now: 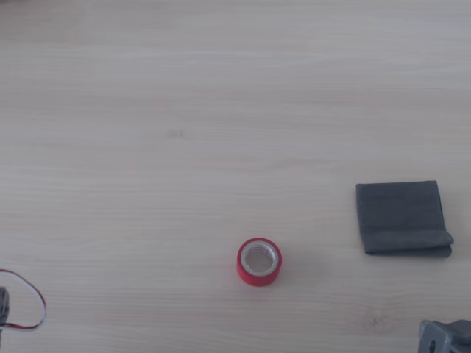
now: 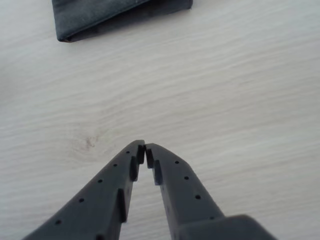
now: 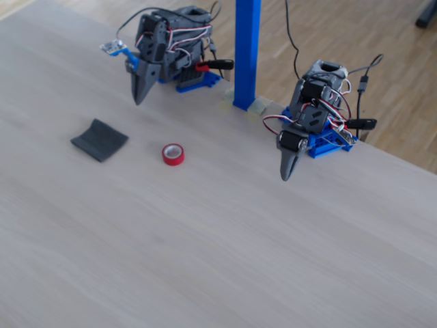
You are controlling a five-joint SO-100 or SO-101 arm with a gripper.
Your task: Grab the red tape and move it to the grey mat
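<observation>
Grey plastic jaws of the gripper stand closed, tips meeting, with nothing between them; we see this in the wrist view, where bare table shows below the tips and the grey mat lies at the far edge of that picture.

In the fixed view two arms are folded at the far side of the table. We take the left one as ours, since it hangs just beyond the grey mat, which fits the wrist picture. We cannot be fully certain of this match.

The red tape lies flat, hollow centre up, on the pale wood table. In the fixed view the red tape sits to the right of the mat, apart from it, with clear wood between.

Step in hand, as we judge it: the reach has not begun; the tape is untouched. Next move calls for opening the jaws wider than the roll's wall, swinging right and nearer, and descending so one finger enters the core or both span the roll.

Room: open wood all around tape and mat. The blue post and the second arm stand well to the right, off the likely path.
</observation>
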